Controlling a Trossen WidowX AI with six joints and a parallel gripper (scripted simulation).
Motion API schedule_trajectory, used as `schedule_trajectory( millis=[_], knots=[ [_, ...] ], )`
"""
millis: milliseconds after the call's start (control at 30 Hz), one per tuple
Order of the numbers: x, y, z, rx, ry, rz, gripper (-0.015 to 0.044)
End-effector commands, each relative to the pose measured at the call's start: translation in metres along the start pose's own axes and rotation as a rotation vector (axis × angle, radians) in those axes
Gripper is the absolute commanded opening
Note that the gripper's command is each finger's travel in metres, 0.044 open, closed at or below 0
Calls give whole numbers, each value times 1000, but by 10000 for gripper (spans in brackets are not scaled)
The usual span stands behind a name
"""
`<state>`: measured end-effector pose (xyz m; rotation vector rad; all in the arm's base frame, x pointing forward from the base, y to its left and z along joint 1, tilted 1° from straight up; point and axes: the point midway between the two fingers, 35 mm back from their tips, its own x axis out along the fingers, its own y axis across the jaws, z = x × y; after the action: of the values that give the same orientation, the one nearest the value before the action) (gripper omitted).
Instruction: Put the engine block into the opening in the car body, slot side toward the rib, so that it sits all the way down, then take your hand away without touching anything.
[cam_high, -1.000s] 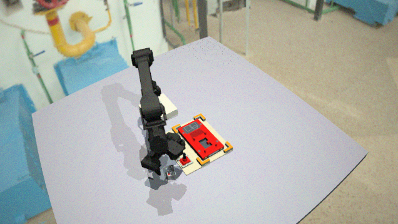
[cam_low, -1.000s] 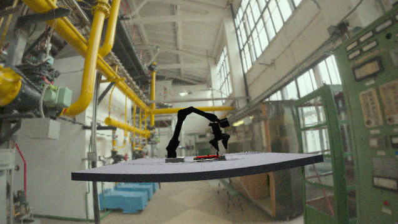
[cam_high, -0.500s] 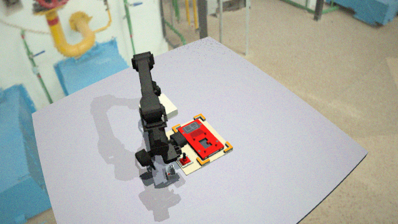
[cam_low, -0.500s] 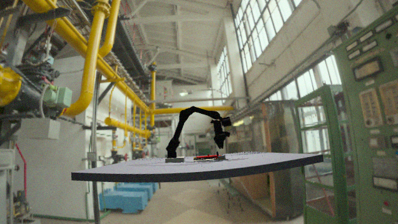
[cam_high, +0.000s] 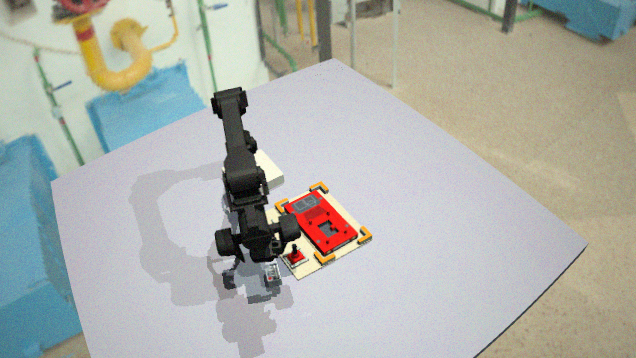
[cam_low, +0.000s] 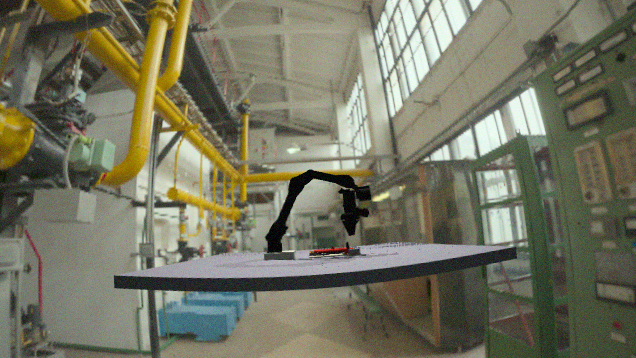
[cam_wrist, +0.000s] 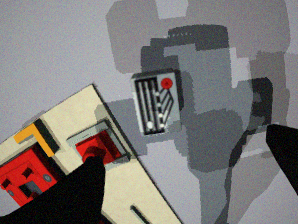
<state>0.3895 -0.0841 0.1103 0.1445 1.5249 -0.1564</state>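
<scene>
The engine block (cam_high: 272, 274) (cam_wrist: 157, 107), grey with black slots and a red dot, lies on the table beside the cream board. The slots fill most of its top. The red car body (cam_high: 325, 206) (cam_wrist: 19, 170) lies on the board between orange corner brackets. Its opening (cam_high: 326, 231) is empty, with a small red rib at one edge. My gripper (cam_high: 258, 256) (cam_low: 351, 233) (cam_wrist: 189, 150) is open and empty, above the block and pointing down. In the wrist view the block shows between the fingers, nearer the left one.
The cream board (cam_high: 305, 271) (cam_wrist: 85, 107) also carries a red part with a black knob (cam_high: 295, 256) in a grey frame, close to the block and partly behind the left finger in the wrist view. A white box (cam_high: 269, 169) stands by the arm's base. Arm shadows cover the table around the block.
</scene>
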Motion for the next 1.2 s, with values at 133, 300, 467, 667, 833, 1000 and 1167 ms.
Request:
schedule_trajectory(
  millis=[133, 300, 467, 667, 833, 1000, 1167],
  knots=[
    [16, 11, 4, 11, -1, -1, 440],
    [34, 11, 4, 11, -1, -1, 440],
    [48, 12, 4, 11, -1, -1, 440],
    [53, 12, 4, 11, 0, -1, 440],
    [61, 12, 4, 10, 0, -2, 440],
    [69, 12, 3, 11, 0, -1, 440],
    [76, 12, 3, 11, 0, -1, 440]
  ],
)
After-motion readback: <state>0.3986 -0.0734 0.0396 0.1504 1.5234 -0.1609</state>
